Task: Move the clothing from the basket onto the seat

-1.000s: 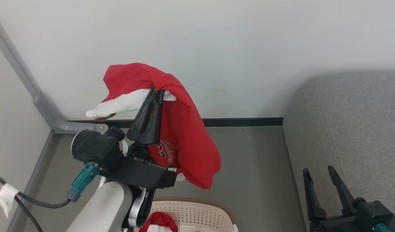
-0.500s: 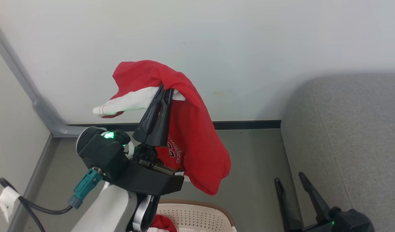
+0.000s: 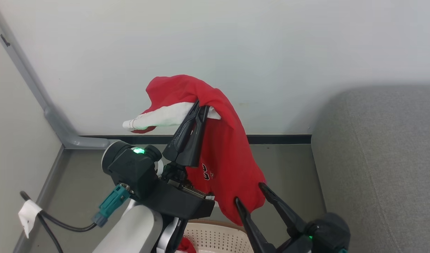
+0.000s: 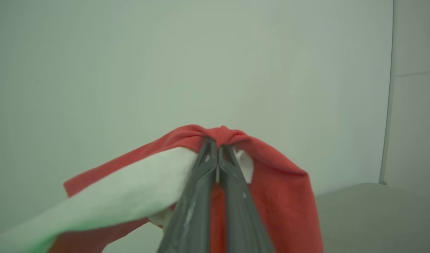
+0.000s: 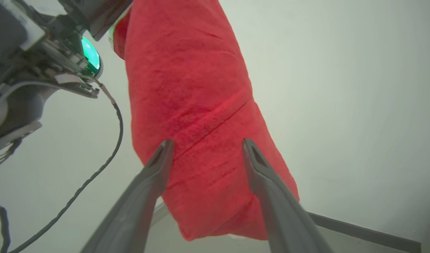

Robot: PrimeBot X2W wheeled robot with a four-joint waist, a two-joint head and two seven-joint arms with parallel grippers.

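A red garment (image 3: pixel 229 154) with a white sleeve (image 3: pixel 158 118) hangs in the air before the wall, draped over my left gripper (image 3: pixel 200 105), which is shut on it near its top (image 4: pixel 218 147). My right gripper (image 3: pixel 249 192) stands open at the cloth's lower hem, one finger on each side of the hanging fabric (image 5: pixel 204 140). The cream basket (image 3: pixel 215 237) sits below at the bottom edge, with a bit of red clothing (image 3: pixel 186 246) inside. The grey seat (image 3: pixel 383 165) fills the right side.
A pale wall stands close behind the garment, with a dark baseboard (image 3: pixel 278 139) and a grey conduit (image 3: pixel 57 123) in the left corner. A black cable with a white tag (image 3: pixel 28 214) hangs from my left arm above the grey floor at left.
My right gripper has swung left and up from beside the seat to the garment's lower hem. The left gripper has carried the garment slightly right; the camera has shifted too.
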